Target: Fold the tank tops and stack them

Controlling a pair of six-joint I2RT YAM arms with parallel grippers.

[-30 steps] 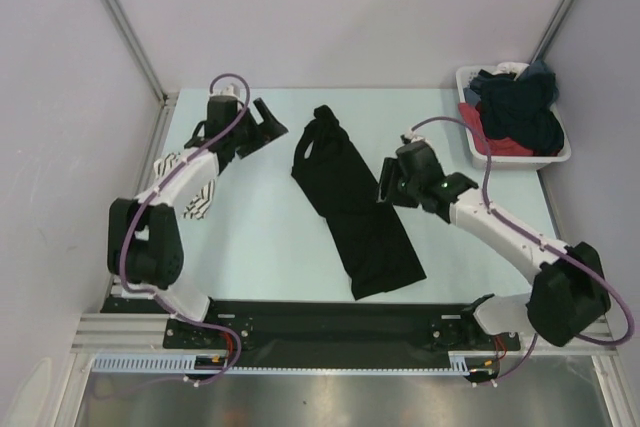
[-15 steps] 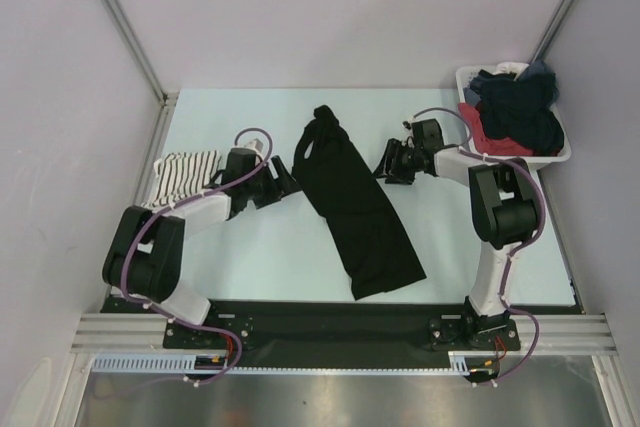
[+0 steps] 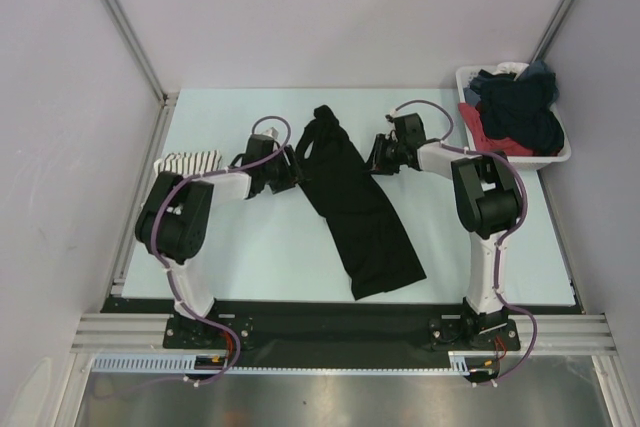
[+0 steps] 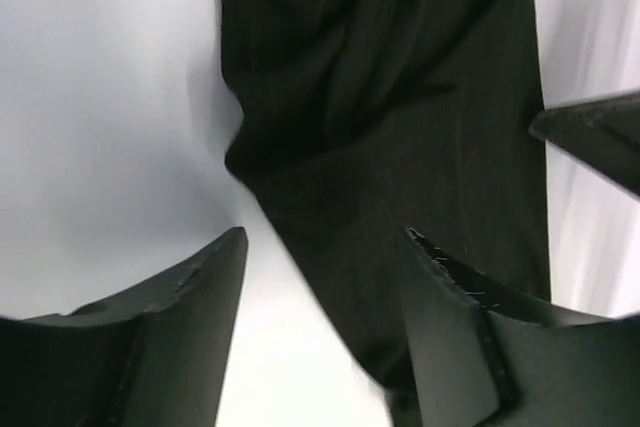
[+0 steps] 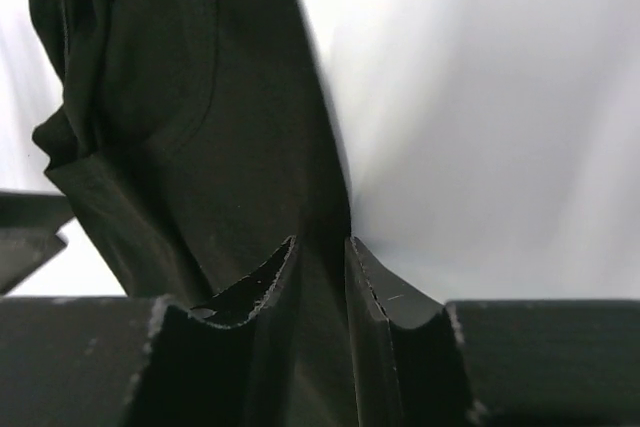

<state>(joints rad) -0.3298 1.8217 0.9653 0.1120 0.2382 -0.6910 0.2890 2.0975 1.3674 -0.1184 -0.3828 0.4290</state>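
**Item 1. Black tank top** (image 3: 352,197). Spread unfolded on the counter (image 3: 250,247). Long axis slantwise: strap end far, near the centre line; hem end near, toward the right arm's base.

**Item 2. Striped tank top** (image 3: 190,160). Folded small at the far-left edge of the counter. Well apart from the black one; touched by neither arm.

**Item 3. Left gripper** (image 3: 291,169). Low at the left edge of the black tank top, just short of the straps. Jaws wide, astride the cloth's border in the left wrist view: one finger (image 4: 180,337) over bare counter, the other over fabric. Nothing clamped.

**Item 4. Right gripper** (image 3: 379,157). At the opposite, right edge, roughly level with the left gripper across the garment's width. Jaws narrow, with black cloth filling the gap in the right wrist view. By the look, still closing on that edge.

**Item 5. Bin** (image 3: 520,163). Far-right corner, heaped with mixed clothes.

**Assessment.** Probably a paired grasp at the strap end, ahead of a fold along the long axis, far end toward near. Governing relation: garment directly between the two grippers, each at its own side, neither nearer. Neither side yet secured. Risk of a skewed lift if only one edge is held.
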